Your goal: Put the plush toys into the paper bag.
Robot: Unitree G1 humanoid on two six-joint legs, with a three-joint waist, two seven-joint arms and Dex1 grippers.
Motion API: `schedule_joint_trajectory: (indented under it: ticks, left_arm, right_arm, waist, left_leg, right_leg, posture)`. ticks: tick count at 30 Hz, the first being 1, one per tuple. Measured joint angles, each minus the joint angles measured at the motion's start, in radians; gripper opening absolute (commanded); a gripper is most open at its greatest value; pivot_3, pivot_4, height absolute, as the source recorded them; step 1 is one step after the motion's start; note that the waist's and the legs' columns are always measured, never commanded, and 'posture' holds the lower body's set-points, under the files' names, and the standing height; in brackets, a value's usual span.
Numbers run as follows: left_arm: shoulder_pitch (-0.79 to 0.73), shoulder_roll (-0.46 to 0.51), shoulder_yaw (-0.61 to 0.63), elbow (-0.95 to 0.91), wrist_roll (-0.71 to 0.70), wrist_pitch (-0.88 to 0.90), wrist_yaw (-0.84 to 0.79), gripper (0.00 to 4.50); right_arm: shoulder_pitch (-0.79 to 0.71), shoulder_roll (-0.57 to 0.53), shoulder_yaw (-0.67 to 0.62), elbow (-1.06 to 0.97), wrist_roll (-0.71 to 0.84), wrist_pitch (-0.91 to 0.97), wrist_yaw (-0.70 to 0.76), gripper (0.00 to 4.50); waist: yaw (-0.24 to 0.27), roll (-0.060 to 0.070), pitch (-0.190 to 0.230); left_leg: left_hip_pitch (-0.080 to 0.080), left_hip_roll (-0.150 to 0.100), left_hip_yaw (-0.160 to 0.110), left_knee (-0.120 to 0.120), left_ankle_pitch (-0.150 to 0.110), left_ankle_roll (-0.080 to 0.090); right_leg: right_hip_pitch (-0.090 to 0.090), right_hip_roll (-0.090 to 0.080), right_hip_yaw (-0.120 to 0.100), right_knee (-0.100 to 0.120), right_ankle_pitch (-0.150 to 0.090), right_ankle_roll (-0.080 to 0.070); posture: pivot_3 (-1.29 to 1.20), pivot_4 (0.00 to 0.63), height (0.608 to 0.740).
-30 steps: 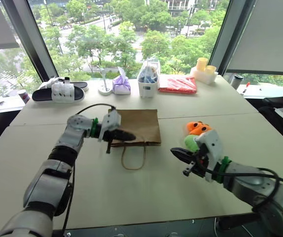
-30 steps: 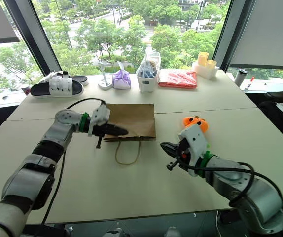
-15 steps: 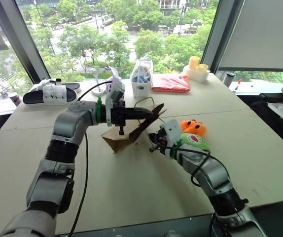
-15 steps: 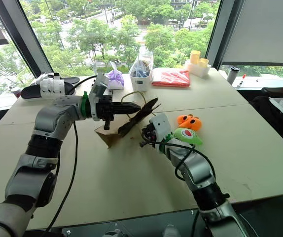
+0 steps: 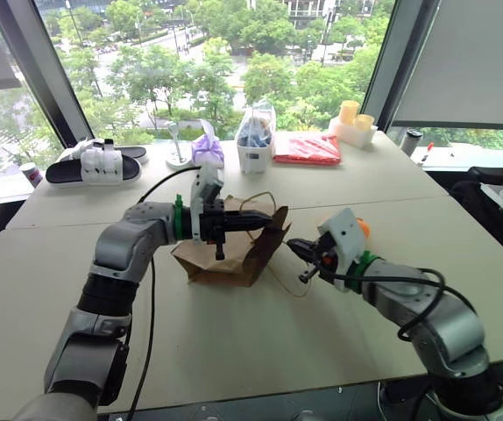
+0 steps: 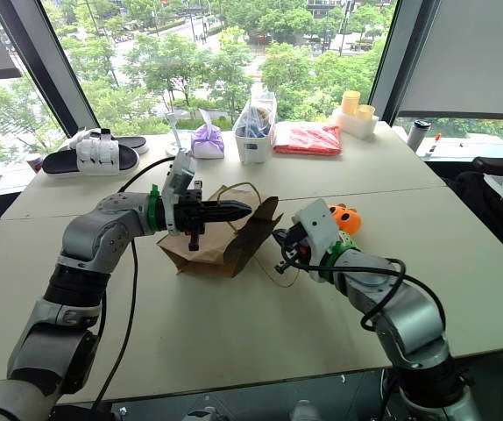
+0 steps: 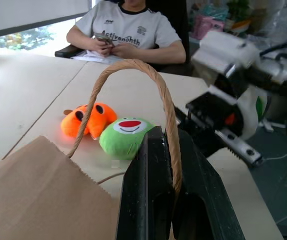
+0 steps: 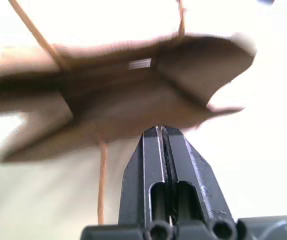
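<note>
With the right claw [image 5: 294, 246] pinched shut and empty at the paper bag [image 5: 234, 250] mouth, it should spread the rim while the left claw [image 6: 244, 209], clamped on the cord handle [image 7: 153, 85], lifts steadily; plush toys [image 7: 108, 127] wait at two o'clock on the worktop [image 5: 234, 342].

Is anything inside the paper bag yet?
The paper bag's mouth shows only brown paper; its depths are hidden. Both plush toys, orange and green, lie on the table.

Both head eyes look forward and down over the table [image 5: 234, 351]. Each wrist camera sits close behind its own fingers; all views share the paper bag [image 5: 234, 254].
</note>
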Motion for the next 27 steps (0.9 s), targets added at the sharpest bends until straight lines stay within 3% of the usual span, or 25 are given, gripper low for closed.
schedule_joint_trajectory:
  ticks: [7,11,20,27]
  left_arm:
    - [0.006,-0.005,-0.006,-0.027,-0.029,0.03,0.004,0.02]
    - [0.007,-0.004,-0.002,-0.055,-0.058,0.063,0.03,0.02]
    - [-0.009,0.006,0.141,-0.094,-0.219,0.211,0.156,0.02]
    - [-0.092,0.167,0.233,0.023,-0.223,0.186,0.157,0.02]
  right_arm:
    - [-0.054,0.093,0.068,0.051,0.048,0.032,0.017,0.0]
    - [-0.055,0.154,0.155,0.225,0.002,-0.063,0.037,0.0]
    - [-0.103,0.33,0.169,0.654,-0.076,-0.323,0.077,0.0]
    - [-0.078,0.312,0.216,0.706,-0.135,-0.379,0.137,0.0]
  waist:
    - [-0.002,0.0,0.0]
    - [0.002,0.0,0.0]
    - [-0.006,0.0,0.0]
    - [-0.005,0.0,0.0]
  left_leg:
    - [0.0,0.0,0.001,0.0,0.0,0.0]
    - [0.0,0.0,0.001,0.0,0.0,0.0]
    - [0.0,0.0,0.0,0.0,0.001,-0.002]
    - [0.001,0.0,0.001,0.0,0.002,-0.004]
  right_leg:
    - [0.0,0.0,0.0,0.0,0.0,0.0]
    - [0.0,0.0,0.0,0.0,0.0,0.0]
    - [-0.002,0.0,0.0,0.003,0.0,0.0]
    - [-0.003,0.0,0.001,0.005,0.0,0.0]
  posture:
    - [0.0,0.15,0.74]
    - [0.0,0.15,0.74]
    - [0.0,0.15,0.74]
    - [0.0,0.15,0.74]
